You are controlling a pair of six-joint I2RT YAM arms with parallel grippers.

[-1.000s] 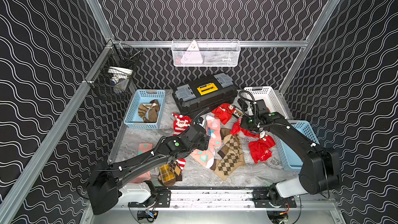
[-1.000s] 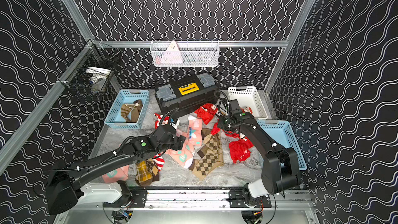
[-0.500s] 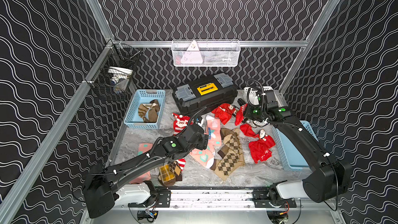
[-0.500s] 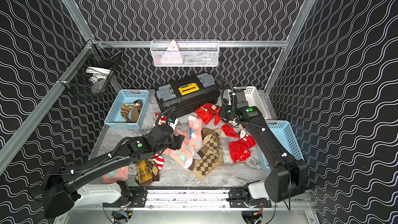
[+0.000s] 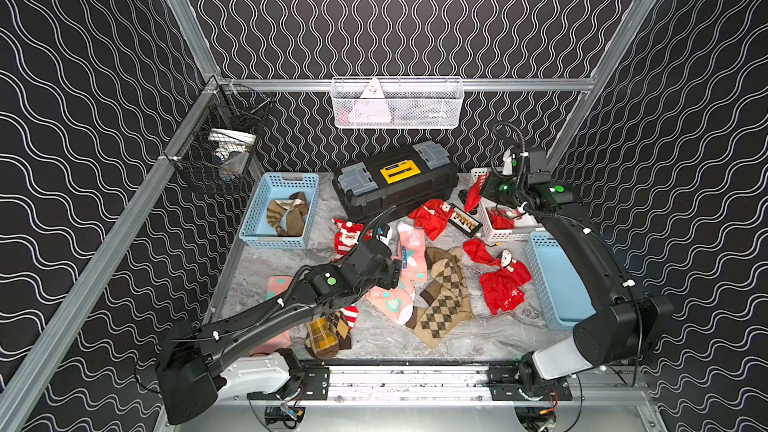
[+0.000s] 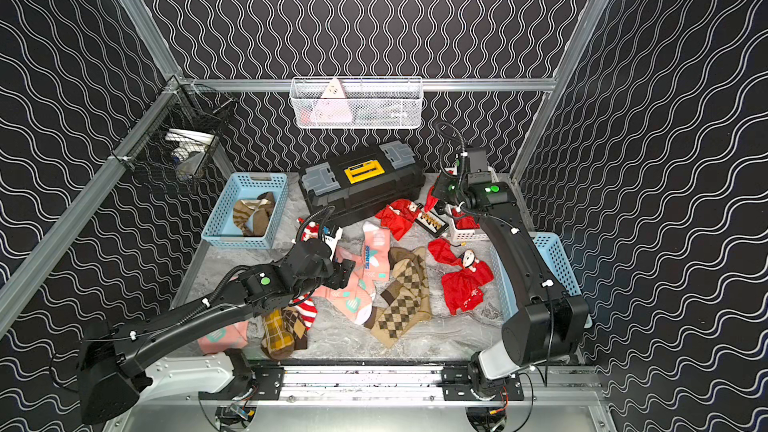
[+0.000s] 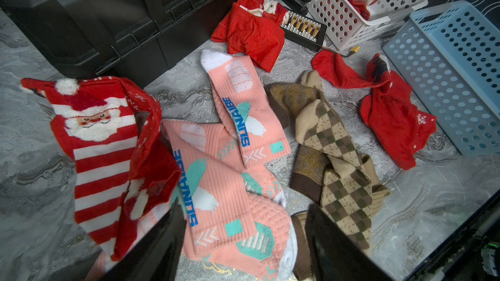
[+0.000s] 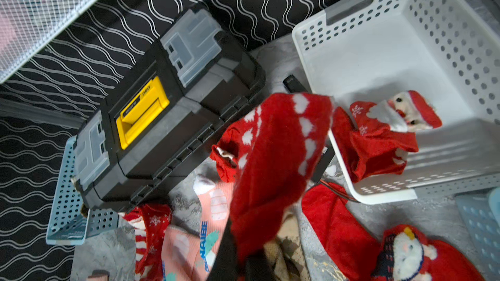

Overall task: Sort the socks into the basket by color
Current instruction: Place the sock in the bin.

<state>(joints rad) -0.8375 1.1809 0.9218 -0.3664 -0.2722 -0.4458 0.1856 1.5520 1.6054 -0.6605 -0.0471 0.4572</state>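
Beside the white basket (image 5: 505,238), the shut right gripper (image 8: 238,260) holds a red sock (image 8: 273,158) hanging below it.

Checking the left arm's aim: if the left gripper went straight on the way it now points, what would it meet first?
Probably the salmon-pink sock lying ahead of the left gripper, between its open fingers; depth is unclear.

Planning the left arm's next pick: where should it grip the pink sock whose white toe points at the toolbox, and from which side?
Probably pinch the pink sock near its white toe, straight from above, jaws across its narrow width. That end lies flat on bare table; its cuff overlaps the second pink sock.
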